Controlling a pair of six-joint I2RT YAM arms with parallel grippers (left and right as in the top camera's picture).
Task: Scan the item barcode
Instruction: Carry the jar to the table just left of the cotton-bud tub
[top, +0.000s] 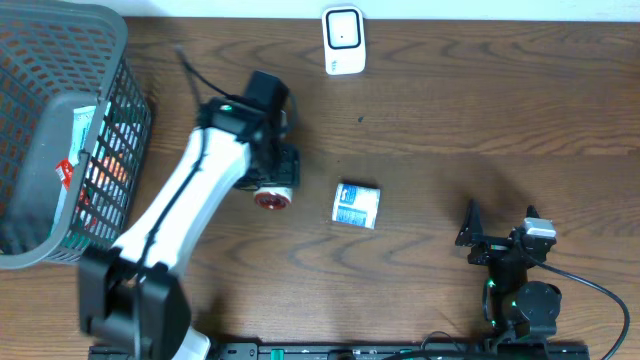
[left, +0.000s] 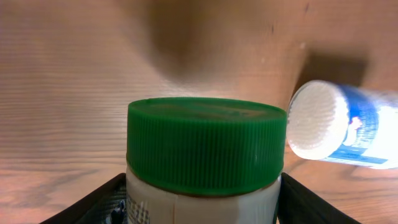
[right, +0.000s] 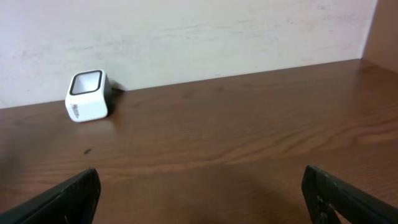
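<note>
Gripping green-lidded jar (left: 205, 146) in left jaws | right jaws released, spread wide

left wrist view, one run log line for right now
left gripper shut on green-lidded jar | right gripper open, empty | cotton swab tub lying beside jar | scanner at far edge

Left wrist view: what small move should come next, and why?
Probably set the green-lidded jar down and release it beside the cotton swab tub: the left gripper is closed on its sides, and the tub lies close by on the table.
</note>
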